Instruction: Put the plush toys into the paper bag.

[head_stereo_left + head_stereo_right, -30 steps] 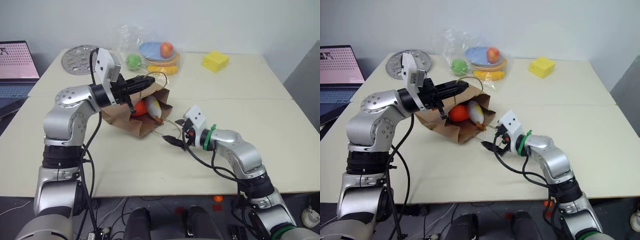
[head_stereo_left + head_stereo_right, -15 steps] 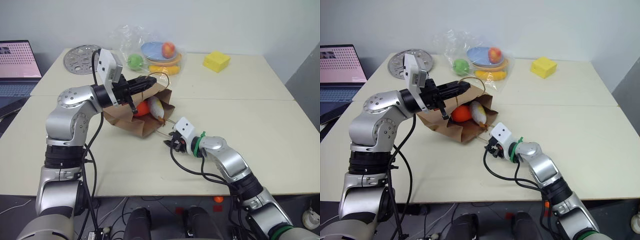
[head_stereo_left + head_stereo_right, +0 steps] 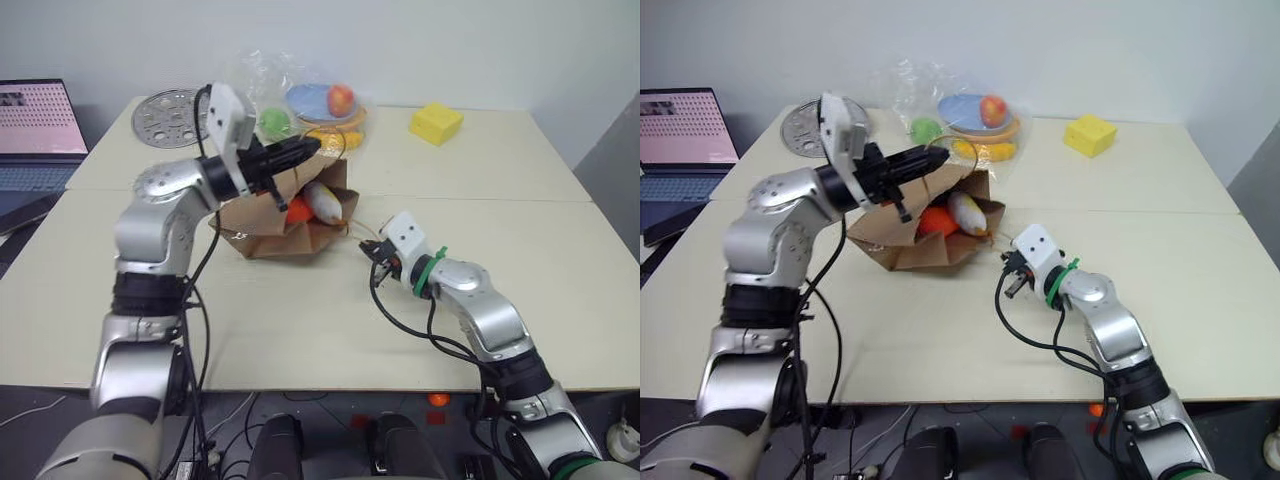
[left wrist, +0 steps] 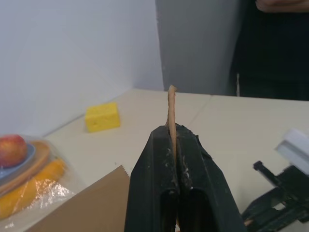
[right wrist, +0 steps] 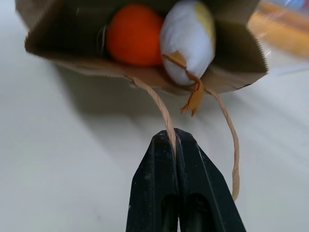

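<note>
Two toys [image 5: 159,38] inside paper bag [image 3: 275,225], wrist close-up, handles pinched

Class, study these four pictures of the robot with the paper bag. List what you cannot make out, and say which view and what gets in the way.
- Carrot toy: its face and green top are hidden inside the paper bag, right wrist view.
- Egg toy: its far end is hidden by the bag's rim.
- Person: cut off by the picture's top edge, left wrist view.
- Laptop: cut off by the left edge, left eye view.
</note>
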Robot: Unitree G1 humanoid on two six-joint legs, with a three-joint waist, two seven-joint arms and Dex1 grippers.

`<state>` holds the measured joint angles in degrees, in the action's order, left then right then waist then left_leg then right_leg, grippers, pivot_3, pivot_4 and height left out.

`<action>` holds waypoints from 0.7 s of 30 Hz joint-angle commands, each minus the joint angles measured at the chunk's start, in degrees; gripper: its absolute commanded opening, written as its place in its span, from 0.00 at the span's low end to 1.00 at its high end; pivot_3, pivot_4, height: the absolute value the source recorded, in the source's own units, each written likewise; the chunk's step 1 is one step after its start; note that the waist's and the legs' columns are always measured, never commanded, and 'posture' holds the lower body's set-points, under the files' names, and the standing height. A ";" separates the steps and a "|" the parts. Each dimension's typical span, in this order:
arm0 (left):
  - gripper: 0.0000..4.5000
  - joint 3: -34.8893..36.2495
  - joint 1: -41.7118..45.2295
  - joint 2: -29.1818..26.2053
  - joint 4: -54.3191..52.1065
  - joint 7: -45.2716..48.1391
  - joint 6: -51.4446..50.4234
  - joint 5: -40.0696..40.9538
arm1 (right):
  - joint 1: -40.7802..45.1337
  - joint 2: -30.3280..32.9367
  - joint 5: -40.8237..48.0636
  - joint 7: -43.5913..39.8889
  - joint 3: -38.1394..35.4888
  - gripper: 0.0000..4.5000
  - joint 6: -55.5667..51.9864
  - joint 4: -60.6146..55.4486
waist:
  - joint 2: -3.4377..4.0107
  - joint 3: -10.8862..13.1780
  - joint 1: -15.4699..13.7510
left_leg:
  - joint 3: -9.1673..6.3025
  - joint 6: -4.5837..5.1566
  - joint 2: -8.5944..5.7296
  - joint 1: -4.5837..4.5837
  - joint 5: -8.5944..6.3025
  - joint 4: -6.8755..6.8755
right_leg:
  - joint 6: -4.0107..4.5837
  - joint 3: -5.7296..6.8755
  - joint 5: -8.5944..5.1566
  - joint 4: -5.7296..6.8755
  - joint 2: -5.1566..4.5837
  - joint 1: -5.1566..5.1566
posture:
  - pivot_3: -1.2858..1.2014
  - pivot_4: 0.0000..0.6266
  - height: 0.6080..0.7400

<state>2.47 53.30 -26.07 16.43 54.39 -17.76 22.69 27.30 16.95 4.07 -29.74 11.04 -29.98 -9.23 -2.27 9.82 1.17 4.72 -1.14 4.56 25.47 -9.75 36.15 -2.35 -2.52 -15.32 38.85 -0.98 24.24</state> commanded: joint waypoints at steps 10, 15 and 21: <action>0.00 1.11 16.04 9.06 27.34 0.02 19.81 -5.14 | 1.62 5.77 -9.37 8.15 -4.42 0.01 10.91 -13.16 | -0.02 0.01 0.55 | -0.03 0.00 -0.02 0.09 -0.01 -0.07 | -0.15 0.01 -0.08 -0.04 0.02 0.08 | 0.52 0.24 1.00; 0.00 2.11 17.68 8.54 31.26 1.09 21.83 -5.23 | 3.09 3.89 -10.04 7.81 -1.92 0.01 11.48 -15.37 | -0.02 0.01 0.67 | -0.10 0.00 0.00 0.08 -0.02 -0.12 | -0.22 0.05 -0.13 0.03 0.06 0.10 | 0.52 0.24 1.00; 0.00 2.56 15.71 6.22 29.16 2.68 20.56 -5.33 | 6.03 1.08 -9.65 6.93 0.38 0.01 13.86 -13.75 | -0.02 0.01 0.61 | -0.07 0.00 -0.01 0.12 -0.02 -0.08 | -0.21 0.03 -0.13 0.02 0.04 0.10 | 0.52 0.24 1.00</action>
<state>4.40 69.13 -18.73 48.48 55.89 2.95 17.20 31.90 18.57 -5.56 -22.55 11.11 -17.68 -22.10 -2.29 9.84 1.78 4.64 -1.14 4.55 25.59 -9.77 36.08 -2.56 -2.49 -15.45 38.87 -0.93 24.33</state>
